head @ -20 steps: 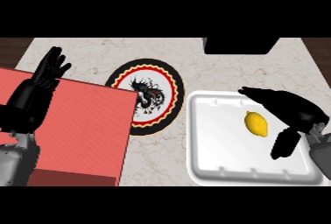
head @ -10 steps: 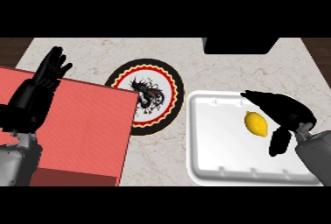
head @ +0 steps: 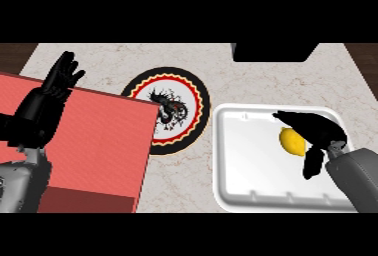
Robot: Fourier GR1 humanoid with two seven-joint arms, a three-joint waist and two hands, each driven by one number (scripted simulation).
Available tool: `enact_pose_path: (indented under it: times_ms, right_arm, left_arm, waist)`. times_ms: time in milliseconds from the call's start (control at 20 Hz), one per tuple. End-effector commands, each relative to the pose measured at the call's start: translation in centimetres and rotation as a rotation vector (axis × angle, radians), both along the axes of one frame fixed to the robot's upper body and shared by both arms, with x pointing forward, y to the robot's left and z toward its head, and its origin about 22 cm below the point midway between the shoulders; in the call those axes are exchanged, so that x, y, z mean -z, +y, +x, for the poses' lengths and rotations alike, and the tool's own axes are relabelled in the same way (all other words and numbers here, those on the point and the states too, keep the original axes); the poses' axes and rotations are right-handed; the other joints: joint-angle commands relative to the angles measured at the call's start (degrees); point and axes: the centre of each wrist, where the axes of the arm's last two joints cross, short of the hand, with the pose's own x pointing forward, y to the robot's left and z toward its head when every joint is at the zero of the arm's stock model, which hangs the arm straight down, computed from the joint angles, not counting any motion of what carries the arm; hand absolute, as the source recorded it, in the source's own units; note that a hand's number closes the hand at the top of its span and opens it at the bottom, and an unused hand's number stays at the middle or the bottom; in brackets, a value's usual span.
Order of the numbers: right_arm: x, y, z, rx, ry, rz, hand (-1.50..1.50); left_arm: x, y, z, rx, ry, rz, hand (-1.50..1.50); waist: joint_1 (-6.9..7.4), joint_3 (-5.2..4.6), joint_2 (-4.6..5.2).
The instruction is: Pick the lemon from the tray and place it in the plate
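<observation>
- Lemon [head: 291, 142] lies in the tray [head: 244, 175], unlifted.
- Right hand [head: 321, 131] arches open around it, not closed.
- Left hand [head: 46, 102] open, resting at left.
- Plate [head: 171, 75] awaits: 0 steps done.

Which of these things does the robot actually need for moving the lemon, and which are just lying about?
For the job: lemon; white tray it lies on; patterned plate; right hand, arched over the lemon.

Just there: red slab at left, covering part of the plate; black object at the top edge; left hand, resting at left, fingers up.
</observation>
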Motion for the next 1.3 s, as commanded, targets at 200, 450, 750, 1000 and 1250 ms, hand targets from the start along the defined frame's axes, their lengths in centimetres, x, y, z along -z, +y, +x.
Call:
enact_pose_path:
  times_ms: [200,450,750,1000,1250]
  right_arm:
    - [4.4,0.9,0.4,0.014,0.032,-0.083,-1.5]
    - [2.9,0.6,1.4,-0.046,-0.189,0.056,1.5]
    - [4.4,0.8,-1.0,0.121,-0.362,0.028,1.5]
    - [9.1,-3.6,-6.0,0.721,-0.246,-0.142,1.5]
    - [8.2,2.0,-8.9,0.842,-0.44,-0.136,1.5]
  left_arm:
    - [-0.4,-0.8,0.0,0.002,-0.009,-0.003,0.0]
    - [-2.0,1.4,1.2,-0.01,0.0,-0.01,0.0]
    - [-0.2,1.2,-0.5,-0.019,0.005,-0.001,0.0]
    - [0.6,2.8,-1.4,-0.133,0.034,0.008,0.0]
    - [0.6,3.7,-2.0,-0.137,0.055,0.012,0.0]
  waist:
    - [0.1,0.02,-0.02]
    - [-0.08,0.04,0.11]
    - [-0.98,-0.02,-0.34]
    - [-9.33,-0.33,-2.51]
    - [-7.68,-0.51,-2.6]
